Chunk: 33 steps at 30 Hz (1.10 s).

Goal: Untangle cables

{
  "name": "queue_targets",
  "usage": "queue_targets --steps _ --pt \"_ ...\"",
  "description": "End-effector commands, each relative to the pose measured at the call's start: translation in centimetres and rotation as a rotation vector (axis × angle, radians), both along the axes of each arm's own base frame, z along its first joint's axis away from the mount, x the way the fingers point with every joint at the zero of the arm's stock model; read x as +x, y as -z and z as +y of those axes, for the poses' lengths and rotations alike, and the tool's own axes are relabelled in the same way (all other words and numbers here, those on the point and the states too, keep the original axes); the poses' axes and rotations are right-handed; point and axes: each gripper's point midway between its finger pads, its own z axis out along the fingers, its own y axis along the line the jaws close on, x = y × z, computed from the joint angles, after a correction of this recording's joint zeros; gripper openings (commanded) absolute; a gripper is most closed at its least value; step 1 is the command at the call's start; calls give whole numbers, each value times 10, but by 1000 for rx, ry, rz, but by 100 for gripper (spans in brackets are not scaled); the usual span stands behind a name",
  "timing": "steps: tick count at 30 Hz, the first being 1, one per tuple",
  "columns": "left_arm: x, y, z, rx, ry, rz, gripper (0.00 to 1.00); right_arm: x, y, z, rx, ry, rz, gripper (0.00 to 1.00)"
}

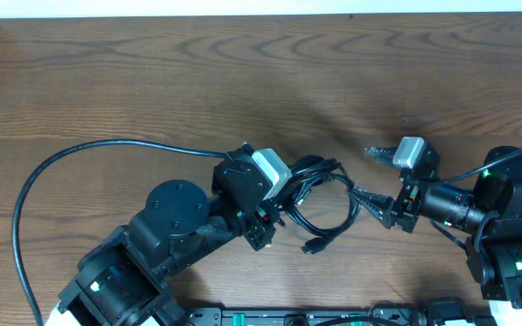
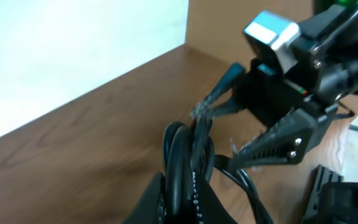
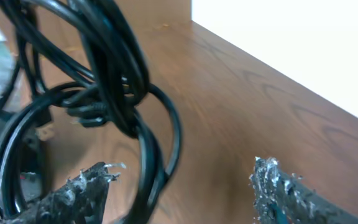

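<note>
Beside right fingers [image 3: 73, 194], cables [image 3: 118, 81] blurred, left fingers [image 2: 145, 205] cut off

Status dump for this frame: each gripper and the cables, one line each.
left gripper: shut on cables.
right gripper: open, gripping nothing; a cable loop hangs beside its fingers.
cables: tangled in one bundle, clamped by the left gripper.

It looked like a robotics lab bench: a left arm [image 1: 166, 222] and a right arm [image 1: 506, 213], both black, stood at the near edge of a bare wooden table [image 1: 152, 72], with green lights [image 1: 486, 173] glowing on them. A plain white surface [image 1: 243, 7], possibly a wall, ran behind the table.
</note>
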Motion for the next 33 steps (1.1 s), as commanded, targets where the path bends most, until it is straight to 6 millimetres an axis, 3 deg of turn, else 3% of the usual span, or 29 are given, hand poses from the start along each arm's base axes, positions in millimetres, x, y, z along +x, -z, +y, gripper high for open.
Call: queue_targets --steps 1,4,9,14,23,29,33 --pt "-6 -26 -2 -67 35 -31 8 -12 -4 6 48 -59 37 66" --pt "-7 -31 -6 -109 41 -7 7 -11 -3 5 43 -51 45 60" --pt "-15 -34 -14 -126 110 -2 8 -7 3 1 22 -11 60 37" --pt "-15 -31 -14 -118 109 6 8 -6 3 1 22 -10 60 3" --pt "4 -31 -1 -158 -45 62 7 -1 11 -4 2 48 99 1" --pt "11 -34 10 -165 -119 47 7 36 40 -49 -54 459 273 1" --pt "17 -32 18 -154 -177 42 8 46 52 -75 -66 656 344 1"
